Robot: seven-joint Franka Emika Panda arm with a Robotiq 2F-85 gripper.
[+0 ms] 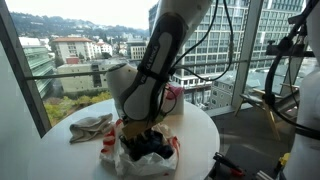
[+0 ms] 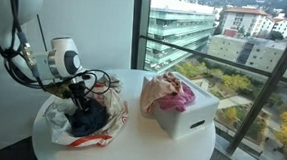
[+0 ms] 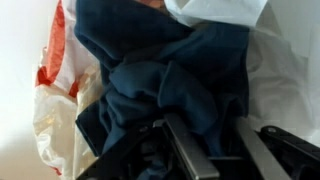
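Observation:
A dark blue cloth (image 3: pixel 170 70) lies bunched inside a white plastic bag with red print (image 3: pixel 55 110) on the round white table (image 2: pixel 144 150). My gripper (image 3: pixel 207 125) reaches down into the bag, its two fingers (image 3: pixel 185 152) set apart with folds of the blue cloth lying between them. In both exterior views the gripper (image 2: pixel 83 92) (image 1: pixel 150 133) is low over the cloth (image 2: pixel 89 120) (image 1: pixel 152 148), at the mouth of the bag (image 2: pixel 53 120) (image 1: pixel 130 160). The fingertips are partly sunk in the fabric.
A white box (image 2: pixel 189 118) with pink and beige cloths (image 2: pixel 175 92) on top stands on the table beside the bag. A crumpled beige cloth (image 1: pixel 90 127) lies near the table's edge by the window. Tall windows (image 2: pixel 225 55) close off one side.

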